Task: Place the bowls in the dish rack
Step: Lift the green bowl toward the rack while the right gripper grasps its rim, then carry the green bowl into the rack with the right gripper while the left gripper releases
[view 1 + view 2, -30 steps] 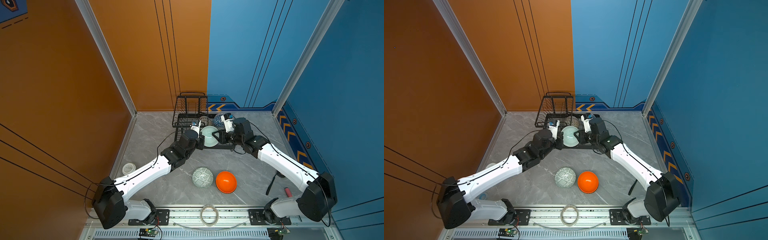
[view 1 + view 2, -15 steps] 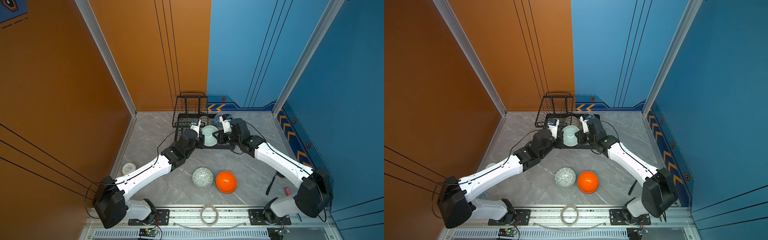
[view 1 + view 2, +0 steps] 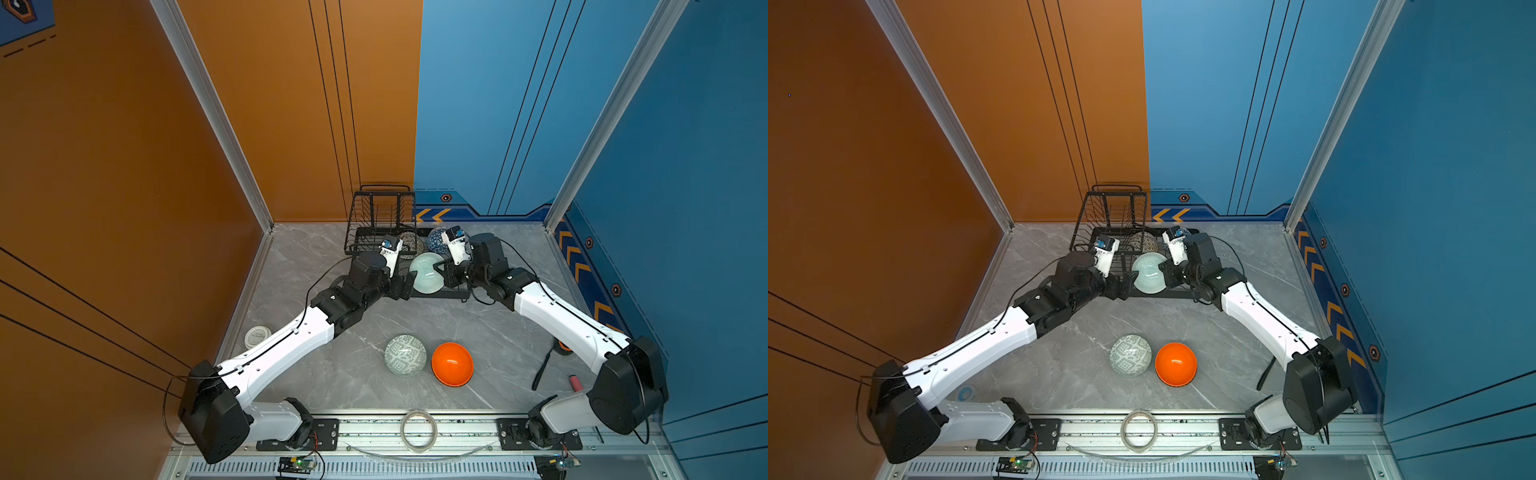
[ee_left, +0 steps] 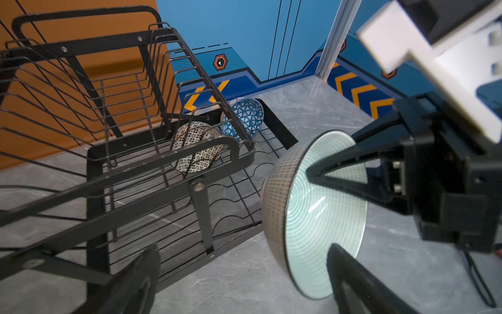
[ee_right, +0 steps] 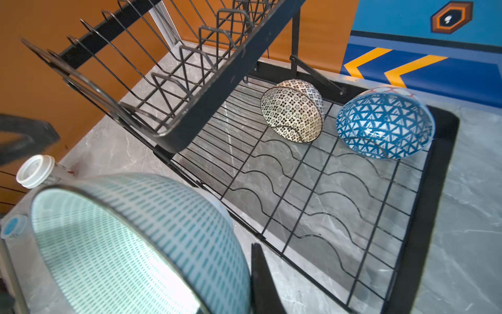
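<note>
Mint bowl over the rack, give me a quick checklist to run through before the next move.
1. Grip: right hand shut on mint bowl's rim: ok.
2. Handoff: left hand open: ok.
3. Clearance: left hand off the bowl: cannot tell, one finger sits by its rim.
4. Space: dish rack's lower tray has free front slots: ok.
5. Path: lattice bowl and blue bowl sit at the back: ok.

Lattice bowl (image 5: 293, 111) and blue bowl (image 5: 384, 125) lean in black rack (image 5: 434, 190); mint bowl (image 5: 135, 231) on edge near.
</note>
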